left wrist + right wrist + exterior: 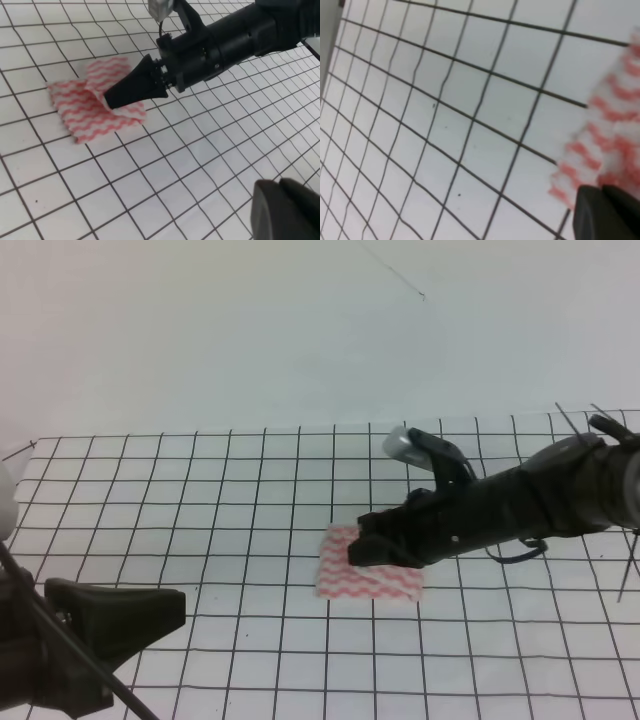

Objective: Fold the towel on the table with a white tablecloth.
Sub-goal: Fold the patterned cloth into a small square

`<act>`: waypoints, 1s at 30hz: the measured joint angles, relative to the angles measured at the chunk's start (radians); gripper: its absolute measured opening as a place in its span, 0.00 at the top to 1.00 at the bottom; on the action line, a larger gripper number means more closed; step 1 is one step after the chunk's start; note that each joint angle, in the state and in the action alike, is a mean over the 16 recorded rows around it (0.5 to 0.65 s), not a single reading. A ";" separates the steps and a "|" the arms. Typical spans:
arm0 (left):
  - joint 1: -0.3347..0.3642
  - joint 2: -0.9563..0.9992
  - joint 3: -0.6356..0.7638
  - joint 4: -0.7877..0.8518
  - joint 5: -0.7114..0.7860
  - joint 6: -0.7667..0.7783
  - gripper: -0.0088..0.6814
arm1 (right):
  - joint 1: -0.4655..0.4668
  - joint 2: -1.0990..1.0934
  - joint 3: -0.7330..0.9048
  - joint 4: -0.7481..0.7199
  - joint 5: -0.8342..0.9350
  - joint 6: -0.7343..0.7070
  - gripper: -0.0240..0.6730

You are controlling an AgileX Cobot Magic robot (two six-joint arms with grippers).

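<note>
The towel (372, 581), pink-red and white wavy stripes, lies on the table with a white tablecloth (200, 490) right of centre. My right gripper (358, 552) reaches in from the right and is shut on the towel's edge. In the left wrist view the right gripper (109, 99) holds a flap lifted and curled over the rest of the towel (85, 117). The right wrist view shows the towel (615, 125) blurred beside a dark fingertip (605, 212). My left gripper (172, 607) hovers low at the front left, well apart from the towel, jaws together and holding nothing.
The black-gridded cloth (200, 165) covers the whole surface, with a plain white wall behind. The right arm (540, 500) stretches across the right half with cables trailing. The left arm's dark body (40, 660) fills the front left corner.
</note>
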State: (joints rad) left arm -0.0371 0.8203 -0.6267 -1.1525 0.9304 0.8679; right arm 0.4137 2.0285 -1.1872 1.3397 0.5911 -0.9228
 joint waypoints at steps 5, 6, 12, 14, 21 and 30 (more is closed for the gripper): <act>0.000 0.000 0.000 0.008 0.000 -0.002 0.99 | 0.032 0.027 -0.031 0.002 0.016 0.000 0.96; 0.000 0.000 0.000 0.010 0.000 -0.003 0.99 | 0.038 0.033 -0.036 0.002 0.019 -0.001 0.96; 0.000 0.000 0.000 0.019 0.001 -0.006 0.99 | 0.059 0.063 -0.049 0.001 0.035 -0.009 0.96; 0.000 0.000 0.000 0.021 0.001 -0.007 0.99 | 0.063 0.070 -0.051 0.000 0.038 -0.018 0.96; 0.000 0.000 0.000 0.024 0.003 -0.008 0.99 | 0.066 0.082 -0.077 -0.003 0.066 -0.063 0.90; 0.000 0.000 0.000 0.024 0.009 -0.008 0.99 | 0.061 0.080 -0.163 -0.036 0.137 -0.109 0.69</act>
State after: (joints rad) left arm -0.0371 0.8203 -0.6267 -1.1288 0.9390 0.8599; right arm 0.4746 2.1086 -1.3506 1.3036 0.7283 -1.0319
